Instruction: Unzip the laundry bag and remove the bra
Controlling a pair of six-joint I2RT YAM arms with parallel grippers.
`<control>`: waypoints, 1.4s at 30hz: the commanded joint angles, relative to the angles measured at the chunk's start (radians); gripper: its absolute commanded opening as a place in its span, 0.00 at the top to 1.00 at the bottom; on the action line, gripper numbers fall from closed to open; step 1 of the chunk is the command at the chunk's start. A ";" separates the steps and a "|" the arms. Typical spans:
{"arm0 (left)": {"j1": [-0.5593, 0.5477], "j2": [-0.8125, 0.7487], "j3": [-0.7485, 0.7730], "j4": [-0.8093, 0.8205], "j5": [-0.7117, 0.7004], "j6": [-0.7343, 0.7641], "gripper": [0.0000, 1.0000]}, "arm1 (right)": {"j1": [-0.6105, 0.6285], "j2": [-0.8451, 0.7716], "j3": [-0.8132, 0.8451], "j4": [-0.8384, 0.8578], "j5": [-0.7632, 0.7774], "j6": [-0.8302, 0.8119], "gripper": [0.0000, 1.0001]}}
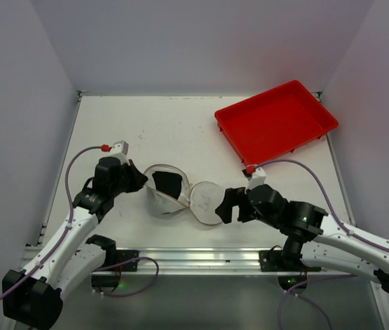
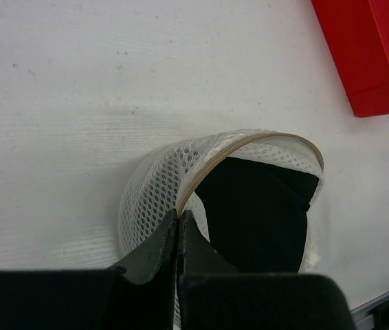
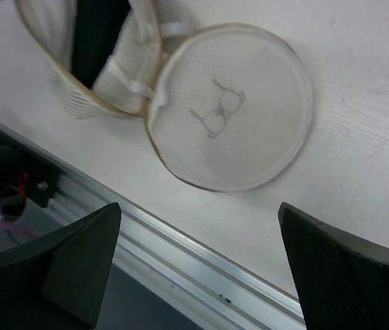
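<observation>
The laundry bag (image 1: 157,203) is seen on the near middle of the table (image 1: 146,130), between the two arms. It is a small drum of white translucent mesh with tan wire-rimmed edges, and it is lying open. Its round end (image 3: 229,117) is folded out flat to the right, a small dark bra outline drawn on it. One black bra (image 2: 260,206) is tucked inside the opening.

The left gripper (image 2: 179,216) is pressed together on the bag's zip-edged rim at its left side. The right gripper (image 3: 200,210) is held wide apart and empty, just right of the round end.

Counted: one bag, one bra, two grippers, and one red tray (image 1: 277,120) at the far right
</observation>
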 commanded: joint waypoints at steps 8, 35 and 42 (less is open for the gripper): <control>-0.003 0.023 0.069 -0.021 0.050 0.065 1.00 | 0.001 0.390 0.368 0.221 -0.183 -0.115 0.22; -0.003 0.029 0.026 -0.026 0.079 0.076 1.00 | -0.063 0.873 0.535 0.427 -0.006 0.004 0.39; -0.003 0.034 0.023 -0.017 0.094 0.073 1.00 | -0.079 0.951 0.583 0.437 -0.085 -0.006 0.42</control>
